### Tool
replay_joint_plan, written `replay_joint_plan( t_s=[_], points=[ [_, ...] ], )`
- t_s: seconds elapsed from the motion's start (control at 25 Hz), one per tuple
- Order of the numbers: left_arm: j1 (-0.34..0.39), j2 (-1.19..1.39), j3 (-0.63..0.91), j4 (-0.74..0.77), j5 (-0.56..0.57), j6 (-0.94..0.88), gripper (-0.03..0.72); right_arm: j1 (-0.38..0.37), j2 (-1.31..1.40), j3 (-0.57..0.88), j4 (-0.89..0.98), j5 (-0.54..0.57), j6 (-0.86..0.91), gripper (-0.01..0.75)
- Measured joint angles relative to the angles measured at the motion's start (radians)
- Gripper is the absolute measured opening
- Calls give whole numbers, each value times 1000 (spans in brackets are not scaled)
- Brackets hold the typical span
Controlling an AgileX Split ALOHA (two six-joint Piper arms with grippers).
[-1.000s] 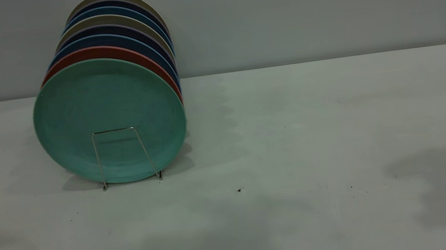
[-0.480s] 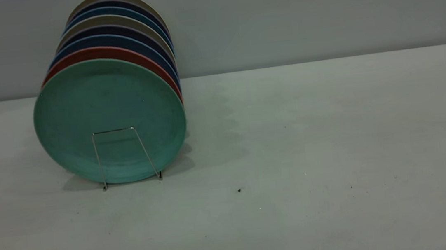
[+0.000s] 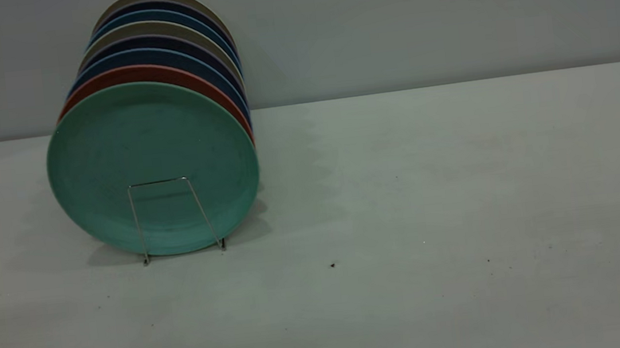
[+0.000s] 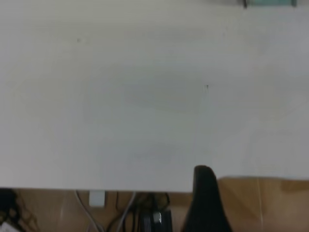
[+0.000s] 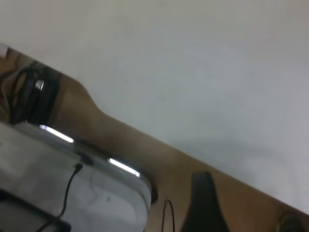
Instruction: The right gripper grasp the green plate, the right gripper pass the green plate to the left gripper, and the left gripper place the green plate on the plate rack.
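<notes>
Only one black finger of the left pincer (image 4: 206,203) shows, past the bench (image 3: 432,184) edge, so I cannot tell whether it is spread; likewise the right pincer (image 5: 205,205). Farther out, the green plate (image 3: 152,167) stands upright at the front of a row of plates, held in the plate rack (image 3: 176,219).

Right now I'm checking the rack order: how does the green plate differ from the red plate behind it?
The green plate stands at the front, face fully in view; the red plate shows only as an upper arc. The plate rack wire loop crosses the green plate, not the visible part of the red plate. Both stand on edge and look alike in size.
</notes>
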Motion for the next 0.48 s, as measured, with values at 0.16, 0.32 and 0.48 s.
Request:
replay_joint_plan(
  t_s=[0.16,0.32,0.48],
  points=[
    [-1,-73,5,22,0,0,581,0,-150,67,0,-1,0,575],
    [-31,-101,27,26,-9,13,581,0,-269,97,-26,-2,15,575],
    [-72,-101,40,24,-23,27,581,0,-326,97,-56,-7,52,575]
  ],
)
